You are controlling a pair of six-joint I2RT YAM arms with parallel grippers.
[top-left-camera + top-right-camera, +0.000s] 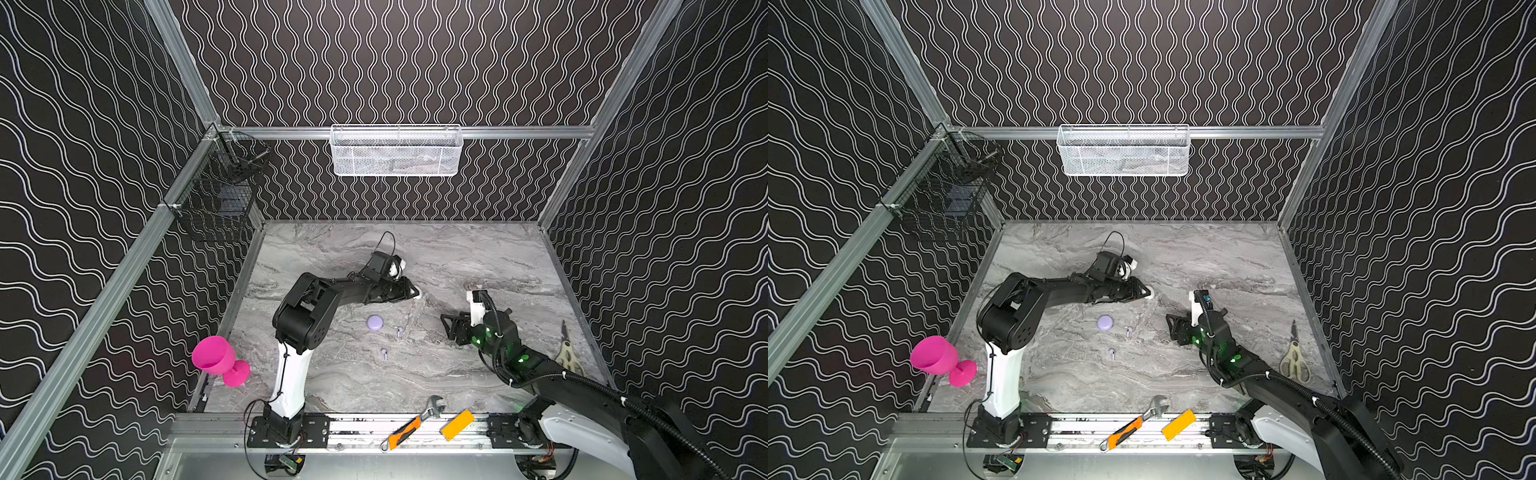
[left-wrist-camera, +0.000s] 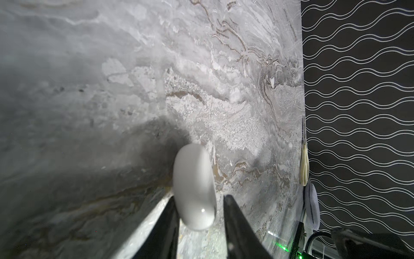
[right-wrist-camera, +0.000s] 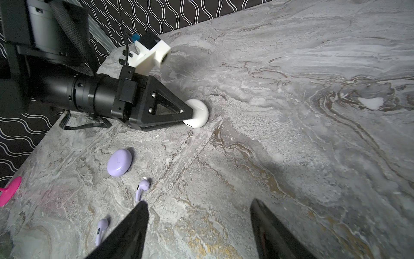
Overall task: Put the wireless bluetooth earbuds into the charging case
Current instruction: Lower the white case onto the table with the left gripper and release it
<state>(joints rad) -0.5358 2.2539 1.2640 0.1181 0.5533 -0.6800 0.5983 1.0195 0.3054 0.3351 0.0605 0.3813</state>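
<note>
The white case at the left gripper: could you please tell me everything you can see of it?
The white case is a small, round, pebble-shaped shell of glossy plastic. It is closed, with a thin seam line and a tiny dark mark near its rim. It sits on the grey marbled table, between the fingertips of the left gripper. One finger seems to touch it, and a narrow gap shows at the other. Its tilt is hard to judge.

Dim overhead light, blurred wrist-view edges
</note>
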